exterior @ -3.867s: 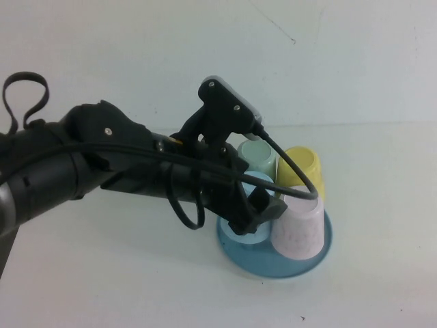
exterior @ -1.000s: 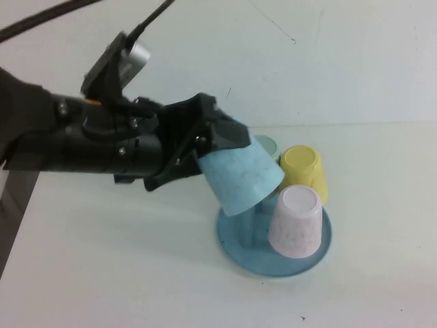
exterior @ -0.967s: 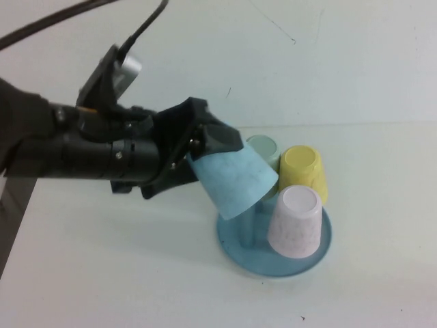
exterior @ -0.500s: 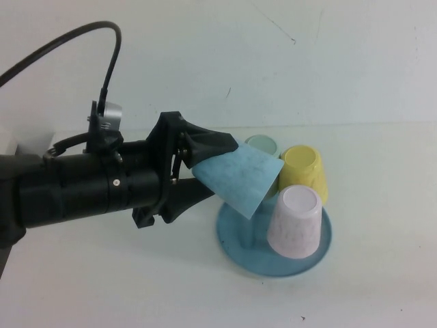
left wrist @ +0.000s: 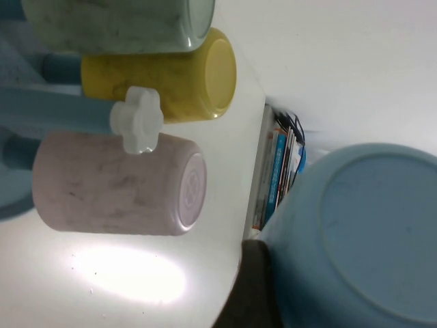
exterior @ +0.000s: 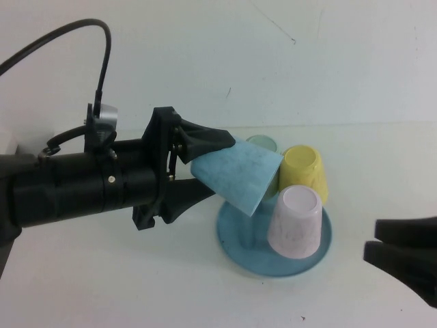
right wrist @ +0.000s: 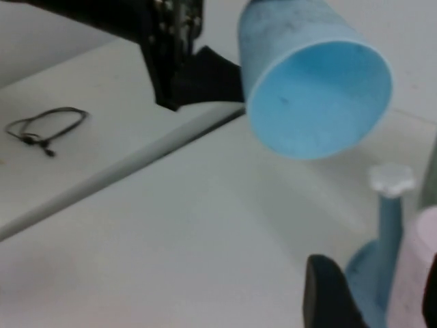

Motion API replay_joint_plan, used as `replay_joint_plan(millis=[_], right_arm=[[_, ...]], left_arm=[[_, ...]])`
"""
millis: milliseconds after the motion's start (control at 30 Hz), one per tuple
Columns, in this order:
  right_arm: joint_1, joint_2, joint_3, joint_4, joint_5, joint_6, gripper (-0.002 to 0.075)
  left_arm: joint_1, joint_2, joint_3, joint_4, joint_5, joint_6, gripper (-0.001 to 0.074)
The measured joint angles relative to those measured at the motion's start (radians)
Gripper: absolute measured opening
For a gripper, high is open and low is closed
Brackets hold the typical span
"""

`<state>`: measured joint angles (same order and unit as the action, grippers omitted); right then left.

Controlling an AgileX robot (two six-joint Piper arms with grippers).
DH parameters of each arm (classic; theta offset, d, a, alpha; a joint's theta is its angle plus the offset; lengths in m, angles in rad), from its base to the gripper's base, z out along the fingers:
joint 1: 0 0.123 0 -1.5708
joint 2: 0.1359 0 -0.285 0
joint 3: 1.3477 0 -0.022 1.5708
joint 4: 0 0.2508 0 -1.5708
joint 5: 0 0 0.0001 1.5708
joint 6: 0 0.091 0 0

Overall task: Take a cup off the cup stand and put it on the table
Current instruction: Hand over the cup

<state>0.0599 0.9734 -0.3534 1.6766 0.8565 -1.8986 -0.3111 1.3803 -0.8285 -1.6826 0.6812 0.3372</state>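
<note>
My left gripper (exterior: 203, 168) is shut on the light blue cup (exterior: 237, 175) and holds it tilted in the air, just above and left of the cup stand (exterior: 235, 236). The cup is clear of its bare blue peg with the white knob (right wrist: 390, 179). The cup's base fills the lower right of the left wrist view (left wrist: 362, 239), and its open mouth faces the right wrist camera (right wrist: 317, 96). My right gripper (exterior: 403, 247) is open and empty, at the right of the stand, above the white table (exterior: 102, 273).
A pink cup (exterior: 295, 220), a yellow cup (exterior: 302, 171) and a pale green cup (exterior: 263, 145) sit upside down on the stand's other pegs. A loose black cord (right wrist: 44, 126) lies on a surface beyond the table's edge.
My left gripper has lifted the blue cup off its peg, tilted it and drawn it slightly left. My right gripper has come into view at the lower right.
</note>
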Motion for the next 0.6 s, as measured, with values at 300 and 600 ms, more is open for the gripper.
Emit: replay_joint_plan(millis=[300, 600], right_arm=[[0.036, 0.404, -0.251, 0.005, 0.283, -0.046, 0.0302], [0.215, 0.61, -0.464, 0.006, 0.3, -0.046, 0.0302]], left_arm=[[0.0, 0.0, 0.0, -0.002, -0.023, -0.006, 0.0545], [0.0, 0.0, 0.0, -0.003, -0.035, -0.01, 0.0545]])
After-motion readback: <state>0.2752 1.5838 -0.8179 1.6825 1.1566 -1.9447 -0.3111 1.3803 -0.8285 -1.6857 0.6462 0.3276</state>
